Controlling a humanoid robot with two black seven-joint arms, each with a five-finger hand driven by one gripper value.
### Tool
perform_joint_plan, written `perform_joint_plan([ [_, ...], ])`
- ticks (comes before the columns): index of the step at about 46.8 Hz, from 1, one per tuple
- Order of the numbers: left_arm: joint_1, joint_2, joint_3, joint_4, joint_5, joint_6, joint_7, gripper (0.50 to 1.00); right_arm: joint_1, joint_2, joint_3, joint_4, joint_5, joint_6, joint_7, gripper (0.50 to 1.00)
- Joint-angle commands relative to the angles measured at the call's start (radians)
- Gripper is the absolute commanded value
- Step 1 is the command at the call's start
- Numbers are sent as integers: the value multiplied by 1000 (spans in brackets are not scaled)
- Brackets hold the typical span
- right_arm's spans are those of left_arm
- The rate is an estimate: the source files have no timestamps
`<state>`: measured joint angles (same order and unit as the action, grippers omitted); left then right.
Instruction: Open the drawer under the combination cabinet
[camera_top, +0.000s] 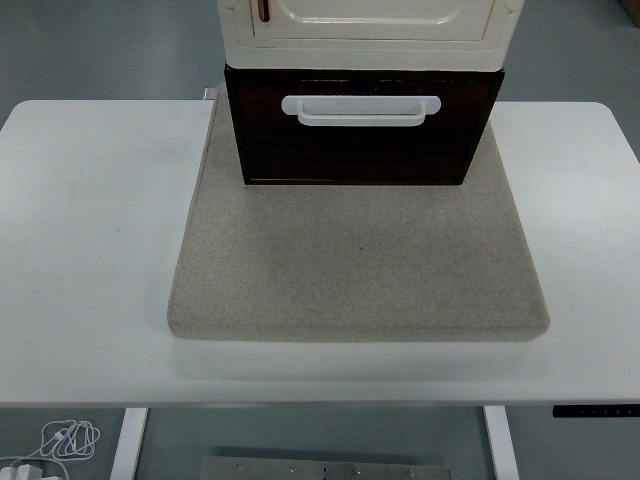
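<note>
No fingers of either hand are in view over the desk (90, 230). The dark drawer (362, 140) with its white handle (361, 109) sits under the cream cabinet (370, 25), on a beige pad (360, 270) at the desk's far middle.

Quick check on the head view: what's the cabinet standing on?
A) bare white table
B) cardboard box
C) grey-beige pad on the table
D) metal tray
C: the dark drawer with its white handle, under the cream cabinet, sits on the back part of a grey-beige pad that lies on the white table. No robot hand is in view.
</note>
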<state>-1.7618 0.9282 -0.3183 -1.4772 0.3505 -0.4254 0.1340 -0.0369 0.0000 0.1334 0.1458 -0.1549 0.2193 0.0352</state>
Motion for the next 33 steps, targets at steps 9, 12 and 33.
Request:
perform_joint_plan([
  [9, -116, 12, 247, -23, 10, -70, 39, 1000, 0, 0, 0, 0, 0, 0, 0, 926],
  [12, -163, 3, 349, -23, 10, -81, 39, 1000, 0, 0, 0, 0, 0, 0, 0, 926],
  [33, -197, -238, 568, 95, 10, -53, 87, 1000, 0, 0, 0, 1, 0, 0, 0, 926],
])
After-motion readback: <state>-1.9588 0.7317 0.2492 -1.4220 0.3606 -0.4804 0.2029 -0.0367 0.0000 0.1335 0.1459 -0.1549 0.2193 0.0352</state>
